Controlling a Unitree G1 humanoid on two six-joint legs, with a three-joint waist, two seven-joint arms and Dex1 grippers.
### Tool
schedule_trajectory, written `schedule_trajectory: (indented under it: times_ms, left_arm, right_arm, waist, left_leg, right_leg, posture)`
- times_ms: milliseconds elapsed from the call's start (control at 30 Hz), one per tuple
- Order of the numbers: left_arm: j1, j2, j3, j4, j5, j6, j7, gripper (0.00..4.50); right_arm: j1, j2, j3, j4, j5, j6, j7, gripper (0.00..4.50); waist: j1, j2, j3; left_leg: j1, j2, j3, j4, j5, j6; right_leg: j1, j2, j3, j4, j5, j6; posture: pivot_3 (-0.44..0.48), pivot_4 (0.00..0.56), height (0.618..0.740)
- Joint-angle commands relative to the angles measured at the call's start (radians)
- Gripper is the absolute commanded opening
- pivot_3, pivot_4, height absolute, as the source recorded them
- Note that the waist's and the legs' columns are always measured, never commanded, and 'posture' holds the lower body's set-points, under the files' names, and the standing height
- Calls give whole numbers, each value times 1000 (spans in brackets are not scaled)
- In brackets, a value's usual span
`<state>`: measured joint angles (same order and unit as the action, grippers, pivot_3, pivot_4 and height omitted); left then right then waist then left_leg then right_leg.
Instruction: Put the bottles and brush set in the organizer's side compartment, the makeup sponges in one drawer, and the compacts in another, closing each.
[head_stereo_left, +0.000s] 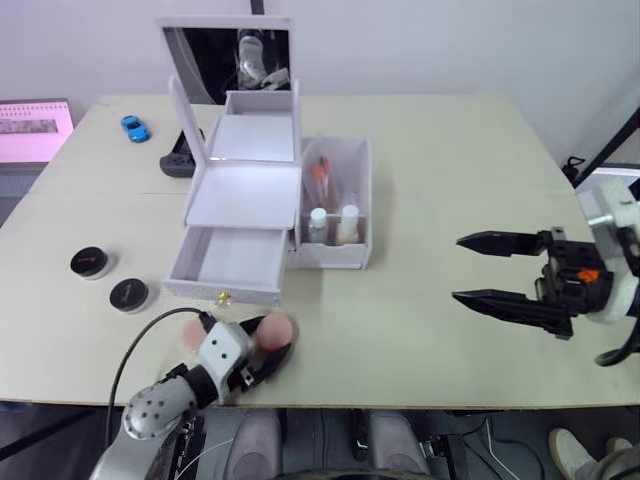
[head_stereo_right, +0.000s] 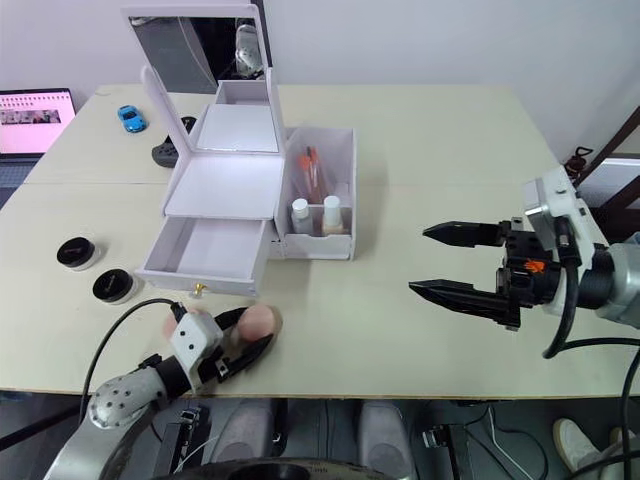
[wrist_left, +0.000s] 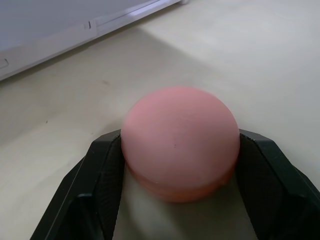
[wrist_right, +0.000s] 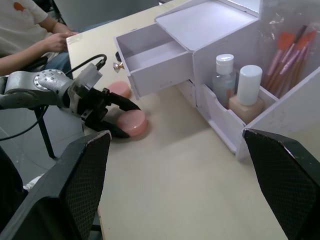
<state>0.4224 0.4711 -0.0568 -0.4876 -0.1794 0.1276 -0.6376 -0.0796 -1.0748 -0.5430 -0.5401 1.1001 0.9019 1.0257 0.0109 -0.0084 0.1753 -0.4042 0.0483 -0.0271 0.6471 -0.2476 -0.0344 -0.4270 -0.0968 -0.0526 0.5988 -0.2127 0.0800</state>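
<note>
On the beige table (head_stereo_left: 420, 200), at 6 o'clock of the open white drawer (head_stereo_left: 228, 262), left gripper (wrist_left: 177, 150) pinches a round pink makeup sponge (wrist_left: 179, 140) by its sides; probably soft & light, so gentle squeeze; right gripper (head_stereo_left: 485, 268) is spread w/ nothing in it.

A round pink makeup sponge (wrist_left: 179, 142) is gripped flat on the counter (head_stereo_left: 440, 170) before the white organizer's open drawer (head_stereo_left: 228, 262).
</note>
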Motion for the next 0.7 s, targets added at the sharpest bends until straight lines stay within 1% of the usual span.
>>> schedule_trajectory:
  times_ms: [33, 100, 200, 333, 400, 467, 533, 633, 700]
  left_arm:
    - [54, 27, 86, -99, -101, -41, -47, 2641]
    - [96, 43, 124, -147, -165, -49, -84, 2641]
    - [176, 92, 164, -247, -303, 15, -145, 2641]
    - [277, 190, 239, -363, -394, 44, -227, 2641]
    - [356, 266, 292, -422, -440, 72, -305, 2641]
    - [402, 311, 369, -487, -519, 88, -341, 2641]
    - [397, 349, 451, -518, -654, 141, -303, 2641]
    - [405, 458, 614, -528, -902, 254, -279, 2641]
    - [360, 517, 695, -505, -1061, 287, -254, 2641]
  right_arm:
    - [-44, 3, 46, 23, -24, -48, 21, 4500]
    - [-71, 12, 84, 40, -37, -66, 31, 4500]
    - [-121, 27, 149, 82, -66, -100, 62, 4500]
    - [-214, 59, 257, 159, -132, -159, 119, 4500]
    - [-274, 80, 310, 208, -171, -191, 150, 4500]
    - [-333, 84, 341, 248, -197, -209, 183, 4500]
    - [-381, 77, 348, 276, -201, -213, 217, 4500]
    - [-460, 72, 312, 304, -89, -138, 264, 4500]
    - [-478, 65, 309, 308, -72, -121, 292, 4500]
  waist:
    - [2, 0, 0]
    - [2, 0, 0]
    - [2, 0, 0]
    - [-1, 0, 1]
    - [-3, -1, 1]
    - [-6, 0, 2]
    - [-4, 3, 3]
    - [1, 3, 4]
    - [2, 4, 4]
  left_leg:
    - [0, 0, 0, 0, 0, 0]
    - [0, 0, 0, 0, 0, 0]
    - [-1, 0, 0, 0, 0, 0]
    - [-2, 0, 1, 0, 0, 0]
    - [-2, 0, 1, 1, 0, 0]
    - [-2, 1, 1, 1, 0, -1]
    - [-2, 1, 2, 1, 0, -1]
    - [-2, 1, 1, 1, 0, 0]
    - [-2, 1, 1, 1, 0, 0]
  right_leg:
    - [0, 0, 0, 0, 0, 0]
    - [-1, 0, 0, 0, 0, 0]
    - [0, 0, 0, -2, 0, 0]
    - [-1, 0, 0, -4, 0, 0]
    - [-1, 0, 0, -4, 0, 0]
    - [-2, 0, 0, -4, 0, 0]
    - [-3, 0, 0, -4, 0, 0]
    - [-6, 0, 0, -4, 0, 0]
    - [-5, 0, 0, -3, 0, 0]
  posture:
    - [0, 150, 726]
    - [0, 150, 726]
    - [0, 150, 726]
    - [0, 150, 726]
    - [0, 150, 726]
    - [0, 150, 726]
    - [0, 150, 726]
    - [0, 150, 726]
    - [0, 150, 726]
